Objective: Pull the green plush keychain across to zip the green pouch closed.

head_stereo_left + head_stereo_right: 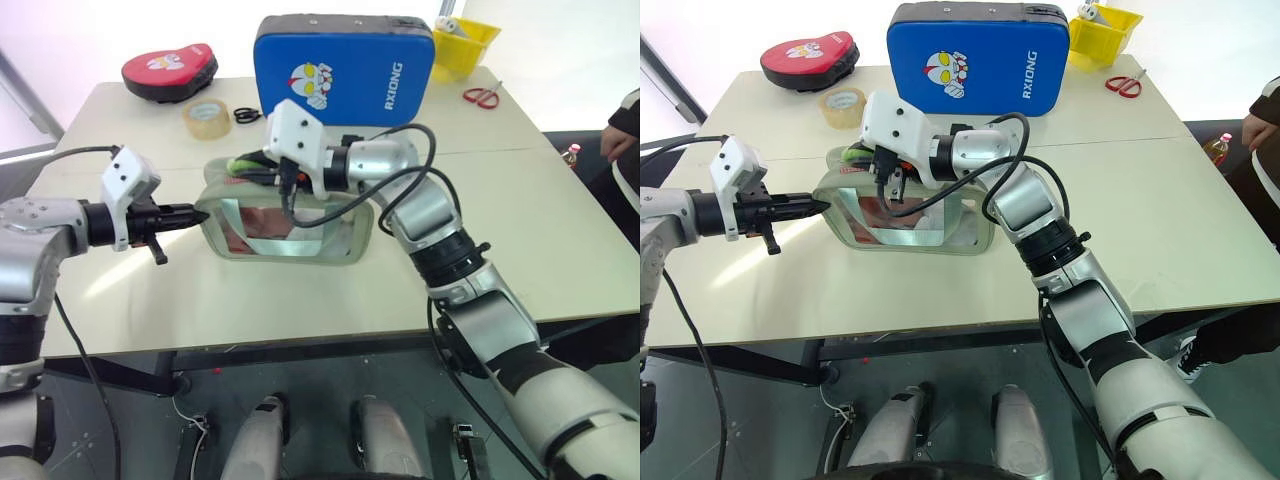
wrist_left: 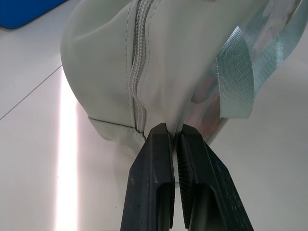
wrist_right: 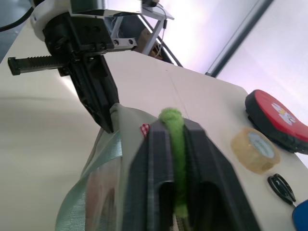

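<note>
Green plush keychain [image 3: 172,144] sits at the left end of the green pouch [image 1: 300,245], on its top edge, pinched between your right gripper [image 3: 174,159] fingers. The zipper line runs lengthwise toward your right, so you pull that way. Left gripper [image 2: 173,139] is clamped on the pouch's left end seam (your anchor), just beside the plush.

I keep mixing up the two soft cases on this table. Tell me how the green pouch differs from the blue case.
The pouch is pale sage green with a clear front window and a teal strap; the blue case is solid blue with a cartoon face and lettering. The pouch is the smaller of the two. The pouch is gripped at one end by the left gripper, while the blue case stands untouched at the back of the table. Both stand upright on edge.
</note>
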